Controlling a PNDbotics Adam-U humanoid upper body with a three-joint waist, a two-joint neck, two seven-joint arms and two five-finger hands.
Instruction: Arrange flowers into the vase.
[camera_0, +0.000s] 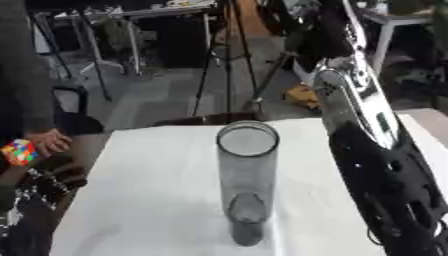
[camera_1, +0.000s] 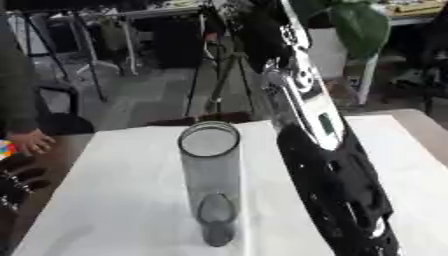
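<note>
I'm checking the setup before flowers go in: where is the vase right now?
The vase stands upright mid-table on the white cloth, just left of the robot's right arm.

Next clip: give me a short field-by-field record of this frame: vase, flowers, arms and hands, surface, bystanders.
vase: tall clear glass vase, upright at the middle of the table, nothing visible inside
flowers: none on the table; green leaves show at the top of the right eye view
right arm: black and silver arm reaches up past the vase on its right side; the hand is partly out of frame
left hand: dark shape at the lower left edge; its fingers cannot be made out
surface: white tablecloth
bystander: a person's hand at the left edge beside a multicoloured cube
</note>
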